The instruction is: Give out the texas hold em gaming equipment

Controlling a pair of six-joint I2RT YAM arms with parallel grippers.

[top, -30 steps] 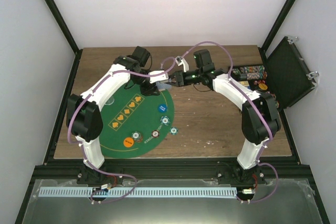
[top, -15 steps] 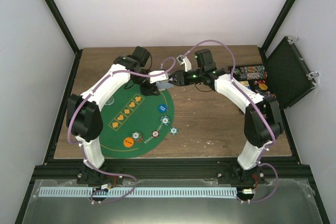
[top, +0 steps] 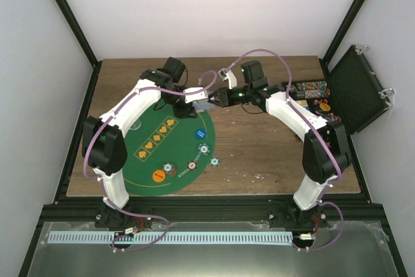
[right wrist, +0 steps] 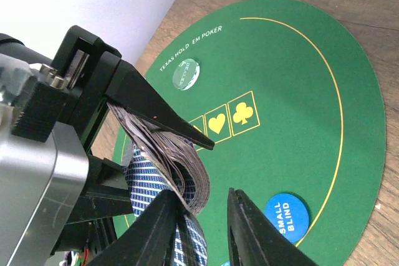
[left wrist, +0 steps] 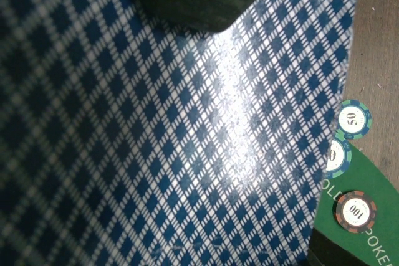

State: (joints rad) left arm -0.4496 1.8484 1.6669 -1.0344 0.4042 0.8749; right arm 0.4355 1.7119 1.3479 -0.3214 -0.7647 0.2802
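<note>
From above, the black case (top: 355, 89) stands open at the right edge of the table (top: 272, 147). Its tray holds rows of chips (top: 308, 90) too small to count. Six chips lie out by the green mat (top: 162, 150): one blue chip (top: 200, 134), one orange chip (top: 157, 175), three teal-rimmed chips (top: 203, 149) and one dark red-and-white chip (top: 192, 165). One teal-rimmed chip sits on the bare wood just beside the mat's edge. Over the mat's far edge the left tool (top: 196, 97) and the right tool (top: 214, 100) meet, with the deck of cards (top: 205, 103) between them. How their fingers stand cannot be told from this height. In the left wrist view one blue-and-white diamond card back fills nearly everything, with a dark finger lying across its top. At the right edge are two teal-rimmed chips, one marked 50 on the wood, and the dark red-and-white chip marked 100 on the mat. In the right wrist view the left tool pinches the deck, which bows into a curve under its black finger. The right tool's two fingers are spread, with the deck's free edge reaching into the gap against one of them. Below them the mat carries one clear round disc (right wrist: 186, 74) and the blue chip, lettered SMALL BLIND.
</note>
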